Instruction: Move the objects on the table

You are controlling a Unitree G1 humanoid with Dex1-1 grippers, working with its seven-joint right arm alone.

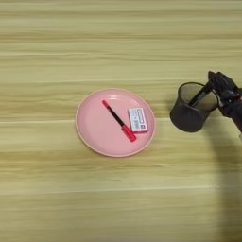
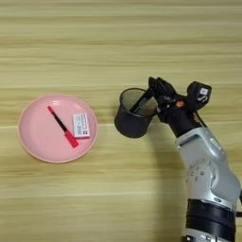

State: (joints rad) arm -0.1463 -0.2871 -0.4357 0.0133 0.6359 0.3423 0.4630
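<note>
A black wire-mesh pen cup (image 2: 133, 122) stands on the wood table (image 1: 47, 47), to the right of a pink plate (image 1: 97, 130). A slim black marker (image 2: 142, 102) leans inside the cup, its upper end at the right rim. My right gripper (image 2: 154, 90) hovers over that rim, with its black fingers shut on the marker's top end. The white eraser (image 1: 137, 119) with its red-printed label lies flat on the right side of the plate.
A red-and-black pen (image 1: 118, 121) lies diagonally on the plate beside the eraser. My silver forearm (image 2: 208, 165) comes up from the bottom right corner. Bare wood surrounds the plate and the cup on all sides.
</note>
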